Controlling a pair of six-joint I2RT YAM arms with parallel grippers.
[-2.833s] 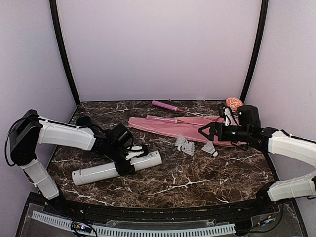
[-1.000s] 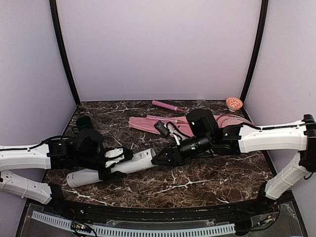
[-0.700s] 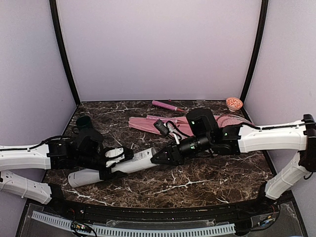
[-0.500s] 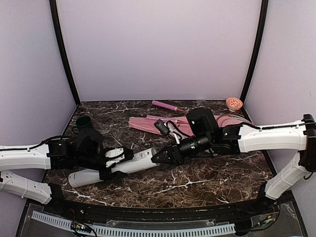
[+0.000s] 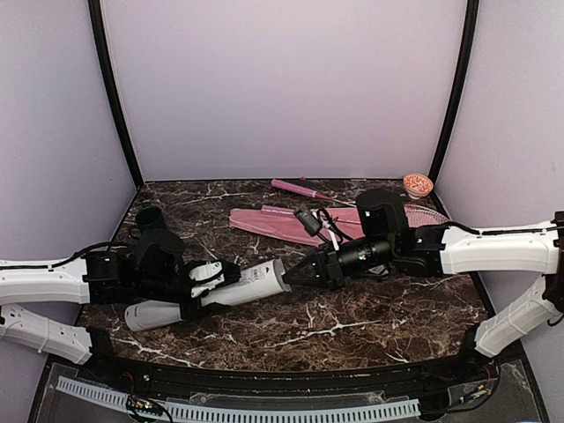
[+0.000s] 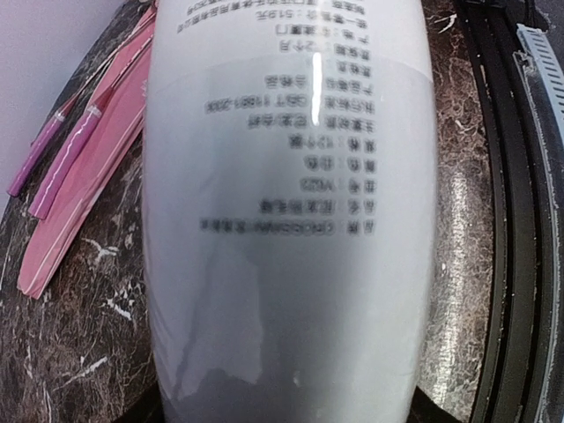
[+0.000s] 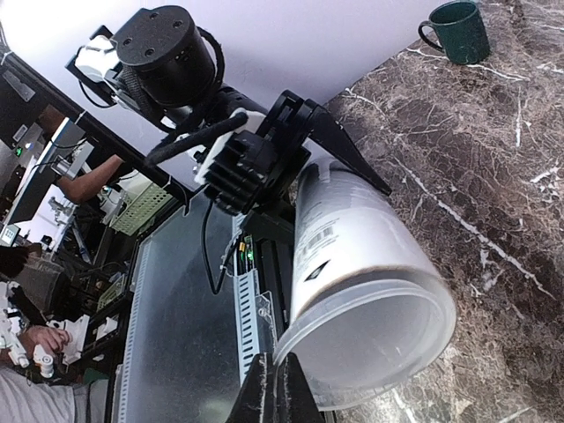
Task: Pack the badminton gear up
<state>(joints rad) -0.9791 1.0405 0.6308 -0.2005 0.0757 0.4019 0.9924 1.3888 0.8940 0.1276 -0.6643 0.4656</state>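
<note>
— Where is the tube (image 5: 238,288) right now?

— Low over the near left part of the table (image 5: 370,326), lying at a slant with its mouth, still under a clear lid, toward the middle. The left gripper (image 5: 204,284) is clamped around its body, roughly at mid-length. I cannot tell whether the mouth end rests on the marble.

— And the other arm?

— The right gripper (image 5: 298,272) sits just beside the mouth, its fingers pressed together. In its own wrist view the rim of the lid shows between them.

— Anything inside the tube?

— The inside looks pale and blurred, so I cannot say. Part of a shuttlecock shows beneath the right arm.

— How do you expect the tube to handle?

— Light, I judge, and thin-walled. It should be stiff along its length but easy to dent if squeezed hard. The printed skin is glossy in the left wrist view, so it may slide or roll in a loose grip. The middle is the sensible place to hold it, leaving the mouth free and steady for loading.

— The rest of the gear?

— The pink cover (image 5: 264,225) lies flat behind the arms, and the rackets (image 5: 295,188) are on and just beyond it. The cover looks soft and floppy, best pinched at an edge. The rackets are stiff, so take them by the handles, not the strings.
</note>
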